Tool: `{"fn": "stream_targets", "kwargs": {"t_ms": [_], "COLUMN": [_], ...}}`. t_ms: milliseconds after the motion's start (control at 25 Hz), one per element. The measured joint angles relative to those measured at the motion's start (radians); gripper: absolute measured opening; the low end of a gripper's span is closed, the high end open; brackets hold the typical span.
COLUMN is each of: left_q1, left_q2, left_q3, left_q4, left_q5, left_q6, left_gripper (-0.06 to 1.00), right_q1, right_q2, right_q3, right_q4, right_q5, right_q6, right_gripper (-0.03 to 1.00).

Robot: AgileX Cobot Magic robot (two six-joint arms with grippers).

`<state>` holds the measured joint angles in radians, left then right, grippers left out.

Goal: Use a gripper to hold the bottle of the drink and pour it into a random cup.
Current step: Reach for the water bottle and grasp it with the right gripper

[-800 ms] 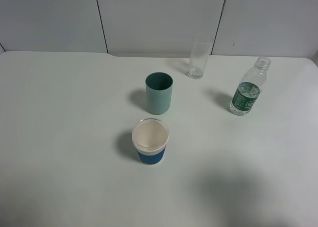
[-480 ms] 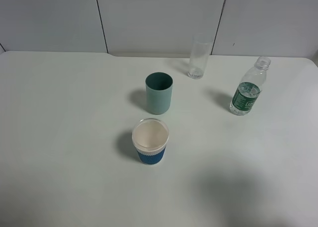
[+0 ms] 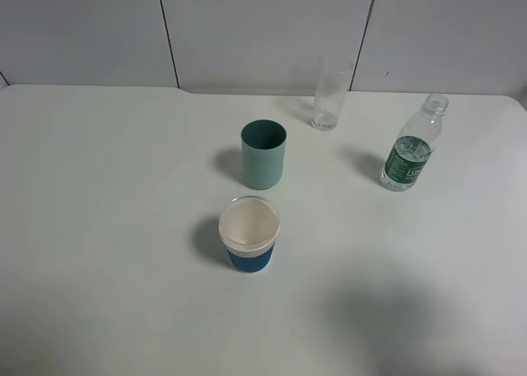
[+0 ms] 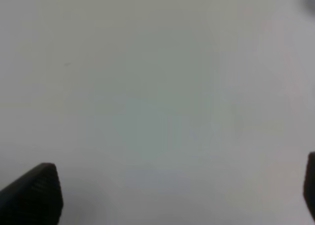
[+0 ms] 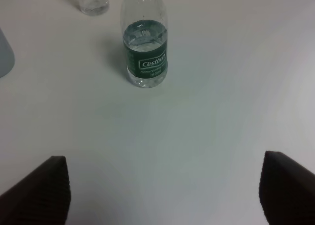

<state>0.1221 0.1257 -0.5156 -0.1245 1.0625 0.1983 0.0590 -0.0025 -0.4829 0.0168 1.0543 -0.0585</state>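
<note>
Nearest the robot, the right pincer [image 5: 165, 195] hangs released. Its two black fingertips [image 5: 47, 190] are spread wide and aimed at the bottle of the drink [image 5: 144, 48], likely so they can close round its body. The left pincer [image 4: 172, 195] is also released, over bare surface [image 4: 157, 87]. Farther on, a blue paper cup [image 3: 249, 244] stands mid-surface, with a teal cup [image 3: 263, 154] behind it. The bottle stands upright and capless near the far right corner, probably to keep the drink in. The clear glass cup [image 3: 330, 96] stands at the far edge. Only the wrist views show the pincers; only the high view shows all three cups whole.
</note>
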Motion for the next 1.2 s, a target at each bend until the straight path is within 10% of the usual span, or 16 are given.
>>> {"fn": "stream_targets", "kwargs": {"t_ms": [1200], "left_q1": [0.0], "left_q2": [0.0], "left_q3": [0.0], "left_q4": [0.0], "left_q5": [0.0], "left_q6": [0.0], "left_gripper": [0.99], "right_q1": [0.0], "right_q2": [0.0], "right_q3": [0.0], "right_q4": [-0.009], "right_q5": [0.0], "right_q6": [0.002], "right_gripper": [0.77]}}
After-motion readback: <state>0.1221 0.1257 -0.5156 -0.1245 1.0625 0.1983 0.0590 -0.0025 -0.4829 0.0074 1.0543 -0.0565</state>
